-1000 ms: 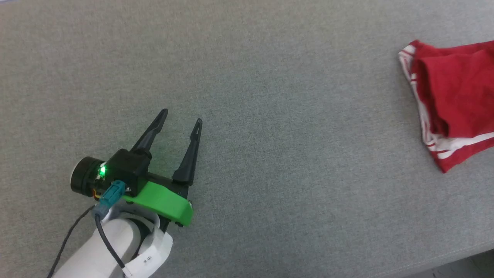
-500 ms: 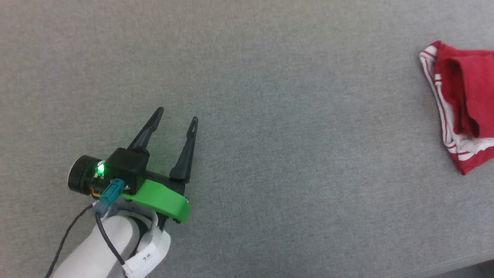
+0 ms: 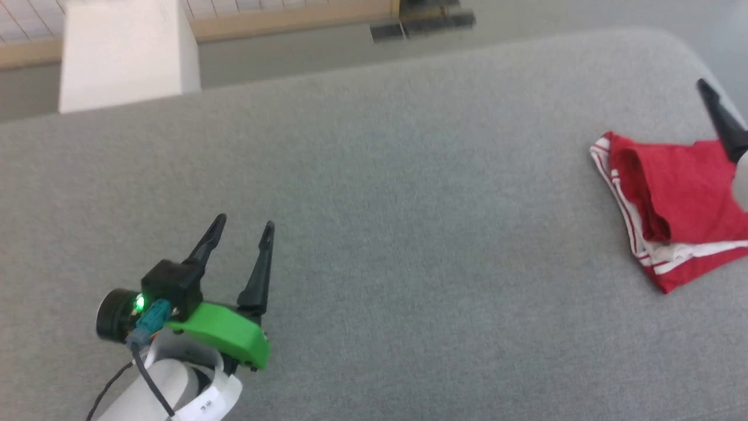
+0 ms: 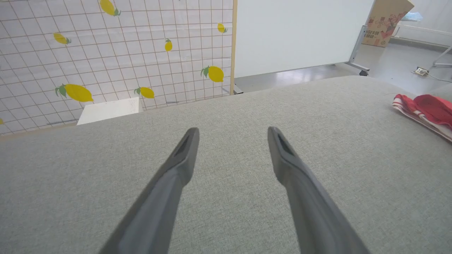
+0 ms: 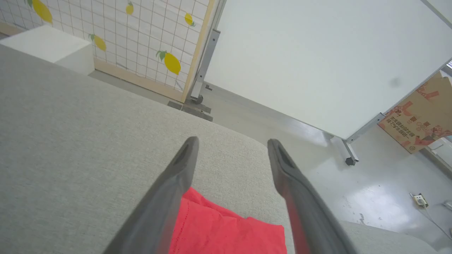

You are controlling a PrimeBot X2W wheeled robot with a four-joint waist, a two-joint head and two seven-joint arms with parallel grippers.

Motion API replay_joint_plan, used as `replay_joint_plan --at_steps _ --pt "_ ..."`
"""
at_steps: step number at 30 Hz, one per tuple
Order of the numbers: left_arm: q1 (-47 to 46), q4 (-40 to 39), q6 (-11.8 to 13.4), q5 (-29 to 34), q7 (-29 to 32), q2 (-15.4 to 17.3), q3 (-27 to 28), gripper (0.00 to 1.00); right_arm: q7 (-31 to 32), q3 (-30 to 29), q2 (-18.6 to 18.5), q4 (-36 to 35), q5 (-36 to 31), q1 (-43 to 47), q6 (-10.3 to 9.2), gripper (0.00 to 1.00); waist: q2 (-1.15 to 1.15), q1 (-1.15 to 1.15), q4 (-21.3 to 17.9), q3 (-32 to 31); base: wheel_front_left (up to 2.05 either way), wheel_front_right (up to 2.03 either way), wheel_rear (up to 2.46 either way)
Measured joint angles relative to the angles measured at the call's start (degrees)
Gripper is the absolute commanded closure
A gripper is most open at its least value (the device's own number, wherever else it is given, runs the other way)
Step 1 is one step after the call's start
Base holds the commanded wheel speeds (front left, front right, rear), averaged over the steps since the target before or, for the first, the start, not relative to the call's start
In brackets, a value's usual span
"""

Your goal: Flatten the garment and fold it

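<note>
View having tilted upward, right gripper is hovering, fingers apart, over the bunched red garment on woven grey upholstery; left gripper is likewise gaping.

garment cut off by rt edge, part hidden behind rt hand

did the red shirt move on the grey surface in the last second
No. The camera tilted, shifting the whole head view; the garment keeps its folded outline and its spacing from the left gripper on the grey surface.
</note>
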Motion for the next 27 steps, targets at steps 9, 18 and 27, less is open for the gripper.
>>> replay_joint_plan --at_steps 9,18,27 --pt "4.39 -0.35 1.2 -1.18 1.09 2.21 0.51 0.0 -3.2 -8.56 7.76 -9.49 3.67 16.14 -0.01 0.0 0.0 0.0 2.76 -9.04 0.0 0.0 0.0" --pt "8.11 -0.3 4.13 -2.11 1.42 2.41 1.24 0.0 -3.34 -20.52 22.59 -18.9 -1.91 30.32 -0.02 0.0 0.0 0.0 7.62 -11.88 0.0 0.0 0.0" --pt "8.16 1.51 5.0 -1.35 0.48 2.31 0.37 0.0 -3.5 -26.11 31.26 -24.8 -9.03 38.12 -0.02 0.0 0.0 0.0 11.26 -12.29 0.0 0.0 0.0"
